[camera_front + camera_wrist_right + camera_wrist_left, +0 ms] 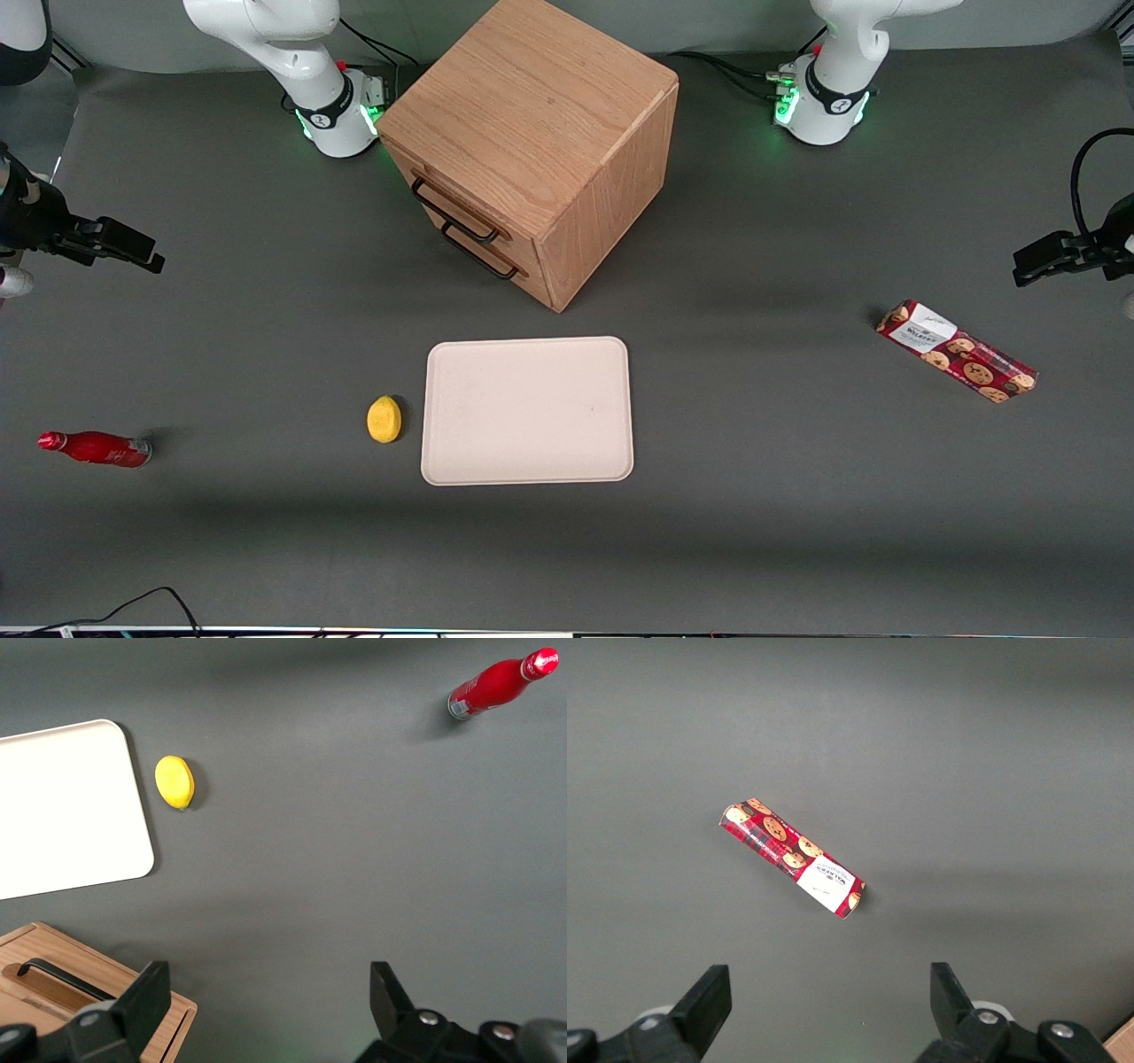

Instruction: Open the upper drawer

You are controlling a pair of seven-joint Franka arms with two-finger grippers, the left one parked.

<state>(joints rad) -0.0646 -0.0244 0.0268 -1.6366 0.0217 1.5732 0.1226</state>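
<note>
Cabinet (pixel 532 142) stands mid-table, turned at an angle. Upper drawer (pixel 461 206) sits flush in the cabinet front, shut, black bar handle (pixel 454 213) across it; contents not visible. Lower drawer (pixel 483 252) just beneath it, also shut.

Gripper (pixel 133 251) hangs above the table toward the working arm's end, well apart from the cabinet, fingers (pixel 146 997) spread wide, holding nothing.

Tray (pixel 528 410) lies flat, nearer the front camera than the cabinet, nothing on it. Lemon (pixel 384 419) just beside the tray, on the table, not touching it. Red bottle (pixel 96 448) stands upright toward the working arm's end. Cookie box (pixel 957 351) lies toward the parked arm's end.
</note>
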